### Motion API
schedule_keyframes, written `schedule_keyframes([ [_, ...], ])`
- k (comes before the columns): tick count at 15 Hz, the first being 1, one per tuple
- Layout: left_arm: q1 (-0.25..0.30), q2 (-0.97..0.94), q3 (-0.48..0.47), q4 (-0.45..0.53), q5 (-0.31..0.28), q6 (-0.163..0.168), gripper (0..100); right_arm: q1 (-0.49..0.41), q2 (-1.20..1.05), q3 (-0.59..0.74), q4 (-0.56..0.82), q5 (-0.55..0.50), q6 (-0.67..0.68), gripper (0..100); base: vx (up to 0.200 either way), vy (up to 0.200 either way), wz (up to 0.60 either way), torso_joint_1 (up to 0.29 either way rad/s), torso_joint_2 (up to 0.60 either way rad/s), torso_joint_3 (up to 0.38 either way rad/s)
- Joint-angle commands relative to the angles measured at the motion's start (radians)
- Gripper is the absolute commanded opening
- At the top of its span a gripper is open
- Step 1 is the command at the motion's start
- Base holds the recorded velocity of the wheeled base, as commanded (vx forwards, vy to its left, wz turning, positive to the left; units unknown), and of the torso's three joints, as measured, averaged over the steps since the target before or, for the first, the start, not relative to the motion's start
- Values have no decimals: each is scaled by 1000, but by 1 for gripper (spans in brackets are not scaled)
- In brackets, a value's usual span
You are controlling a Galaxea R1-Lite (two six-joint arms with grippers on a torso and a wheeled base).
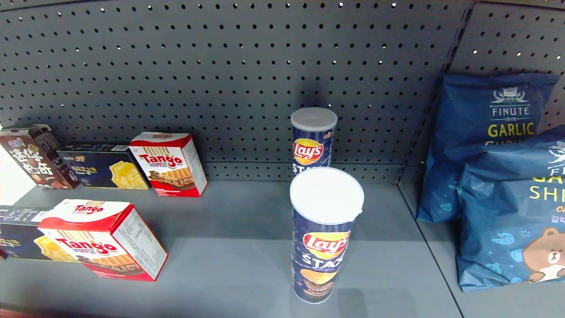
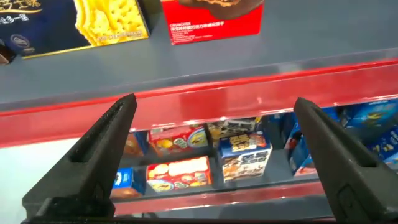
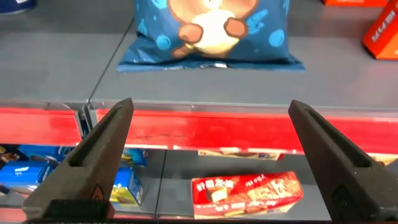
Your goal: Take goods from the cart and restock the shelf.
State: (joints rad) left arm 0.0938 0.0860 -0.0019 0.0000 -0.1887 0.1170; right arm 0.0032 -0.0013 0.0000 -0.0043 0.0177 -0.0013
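Two tall blue chip cans stand upright on the grey shelf, one at the front and one behind it by the pegboard. Red wafer boxes and dark biscuit boxes lie at the left. Blue snack bags lean at the right. My left gripper is open and empty, just in front of the shelf's red front edge, below a red box. My right gripper is open and empty before the red edge, below the bear-printed bag.
A lower shelf with small boxes lies under the red edge. Bare shelf floor spreads between the wafer boxes and the cans. A divider line separates the bag section at the right.
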Motion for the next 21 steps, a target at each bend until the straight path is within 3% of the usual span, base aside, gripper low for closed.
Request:
schedule_keyframes([
  [1,-5,-2,0,0,6,-16,100,0,1,0,0,1,0,100,0,0,0,0,0,0],
  [8,0,-2,0,0,17,-27,100,0,1,0,-2,1,0,100,0,0,0,0,0,0],
  [9,-40,-5,0,2,17,-27,100,0,1,0,-2,1,0,100,0,0,0,0,0,0],
  [10,-114,-17,0,2,17,-25,100,0,1,0,0,1,0,100,0,0,0,0,0,0],
  [12,-86,-81,2,2,17,-27,100,0,1,0,-5,1,0,100,0,0,0,0,0,0],
  [21,-89,-86,0,0,17,-27,100,0,1,0,-2,2,-2,100,0,0,0,0,0,0],
])
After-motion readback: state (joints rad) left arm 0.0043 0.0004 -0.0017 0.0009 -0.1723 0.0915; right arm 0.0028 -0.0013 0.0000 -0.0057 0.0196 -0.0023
